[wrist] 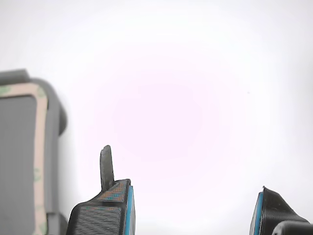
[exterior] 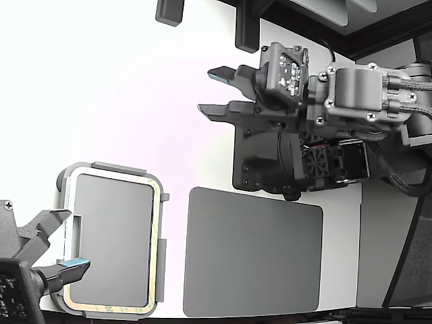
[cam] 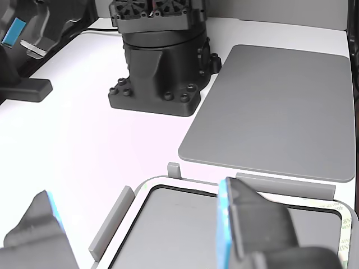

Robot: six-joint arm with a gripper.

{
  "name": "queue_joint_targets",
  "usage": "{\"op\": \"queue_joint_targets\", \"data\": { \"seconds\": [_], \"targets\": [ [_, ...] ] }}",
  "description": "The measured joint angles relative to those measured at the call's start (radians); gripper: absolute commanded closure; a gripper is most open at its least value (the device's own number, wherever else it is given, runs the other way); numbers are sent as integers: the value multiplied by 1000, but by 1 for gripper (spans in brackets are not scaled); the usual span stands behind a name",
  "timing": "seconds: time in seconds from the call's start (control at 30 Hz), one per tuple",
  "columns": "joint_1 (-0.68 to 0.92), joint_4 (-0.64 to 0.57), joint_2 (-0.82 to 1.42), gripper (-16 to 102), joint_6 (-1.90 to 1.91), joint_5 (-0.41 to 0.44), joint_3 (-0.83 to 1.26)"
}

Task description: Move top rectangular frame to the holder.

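The top rectangular frame (exterior: 160, 251), a thin pale gold-green ring, lies flat in the light grey holder (exterior: 111, 167) at the exterior view's lower left, around a dark grey middle. My gripper (exterior: 214, 92) is open and empty, well above and to the exterior view's right of the holder, over bare white table. In the wrist view my gripper (wrist: 193, 213) shows two blue-padded fingertips (wrist: 128, 210) wide apart with nothing between them. The frame (wrist: 41, 137) and holder (wrist: 56, 147) sit at that picture's edge. The other view shows the frame (cam: 346, 217) in the holder (cam: 112, 221) close up.
A dark grey flat mat (exterior: 253, 253) lies beside the holder, also in the other view (cam: 275, 106). A second arm's open gripper (exterior: 61, 244) hovers over the holder's edge. My arm's black base (exterior: 270, 169) stands beside the mat. The table's front edge is close.
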Motion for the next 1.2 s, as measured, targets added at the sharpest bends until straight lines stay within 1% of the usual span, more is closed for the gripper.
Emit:
{"op": "queue_joint_targets", "data": {
  "seconds": [0.17,0.23,0.3,0.43,0.6,0.73,0.87,1.2],
  "targets": [
    [-92,-41,172,-14,-3,-51,172],
    [-117,-87,227,-14,-37,-49,233],
    [-135,-147,270,-14,-49,-69,287],
    [-137,-216,354,-14,-28,-84,399],
    [-137,-183,479,-14,-18,-89,526],
    [-137,-198,485,-14,-17,-87,541],
    [-137,-199,485,-14,-41,-124,541],
    [-138,-201,485,-14,-41,-124,541]
  ]
}}
